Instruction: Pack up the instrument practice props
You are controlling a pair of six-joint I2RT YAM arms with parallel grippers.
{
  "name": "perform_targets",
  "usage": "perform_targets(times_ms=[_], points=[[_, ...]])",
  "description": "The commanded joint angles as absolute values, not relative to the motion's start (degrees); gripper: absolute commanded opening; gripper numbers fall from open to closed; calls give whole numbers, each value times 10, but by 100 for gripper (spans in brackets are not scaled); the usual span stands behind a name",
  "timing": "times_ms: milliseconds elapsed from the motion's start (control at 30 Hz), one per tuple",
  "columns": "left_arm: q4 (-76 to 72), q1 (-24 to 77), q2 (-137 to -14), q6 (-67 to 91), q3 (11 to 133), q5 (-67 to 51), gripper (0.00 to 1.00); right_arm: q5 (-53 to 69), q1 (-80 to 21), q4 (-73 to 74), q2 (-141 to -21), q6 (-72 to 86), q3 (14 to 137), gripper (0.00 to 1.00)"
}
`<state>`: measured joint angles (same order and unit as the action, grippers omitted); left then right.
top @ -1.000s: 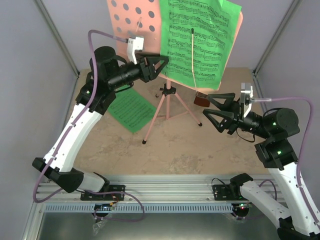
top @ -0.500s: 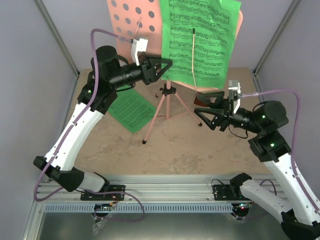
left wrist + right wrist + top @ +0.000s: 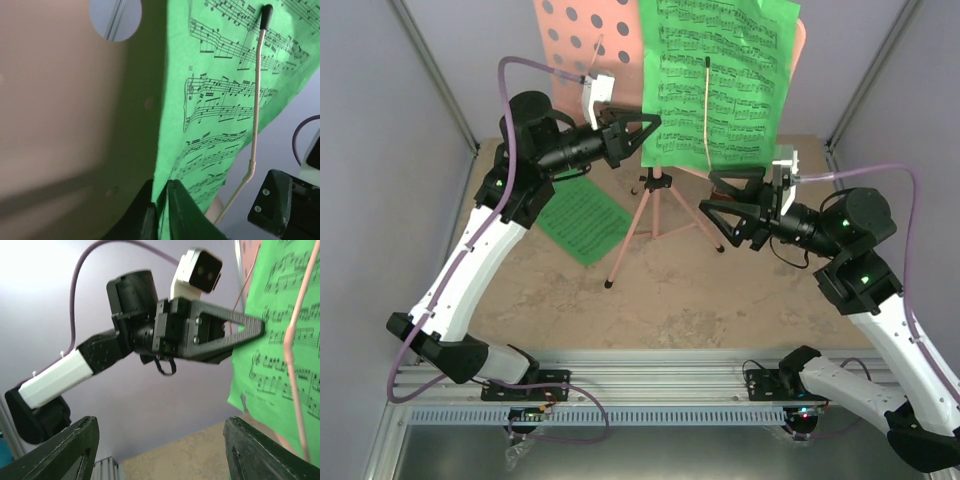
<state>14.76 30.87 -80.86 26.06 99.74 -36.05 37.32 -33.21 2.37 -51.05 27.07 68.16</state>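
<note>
At the left, a loose green page (image 3: pixel 582 220) lies flat on the desk (image 3: pixel 660 300), yet to be gathered. Right of it and higher, the left end effector (image 3: pixel 653 127) is clamped on the lower left edge of the green sheet (image 3: pixel 720 70) hanging on the pink music stand (image 3: pixel 563 23) under a wire clip (image 3: pixel 706 110), probably to slide it free. Farther right, the right end effector (image 3: pixel 712 200) hovers, fingers apart, seemingly ready to assist.

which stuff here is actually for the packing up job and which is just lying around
For the job:
- stand
- sheet on stand, its lower edge pinched by the left gripper
- sheet on table

Not for the job (rig parts only):
- rail
- purple cable
</note>
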Motion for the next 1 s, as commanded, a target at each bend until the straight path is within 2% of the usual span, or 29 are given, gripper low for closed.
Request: perform_targets(times_ms=[0, 67, 567, 733, 967], points=[[120, 311, -795, 268, 985, -346, 3, 304, -343, 41, -519, 245, 729, 69], [110, 312, -789, 273, 977, -337, 0, 282, -347, 49, -531, 244, 751, 69], [87, 312, -770, 299, 957, -328, 0, 114, -397, 61, -617, 227, 836, 68], [92, 312, -772, 297, 957, -329, 0, 92, -404, 47, -634, 224, 842, 57], [103, 311, -772, 298, 956, -331, 0, 68, -408, 14, -660, 213, 853, 49]])
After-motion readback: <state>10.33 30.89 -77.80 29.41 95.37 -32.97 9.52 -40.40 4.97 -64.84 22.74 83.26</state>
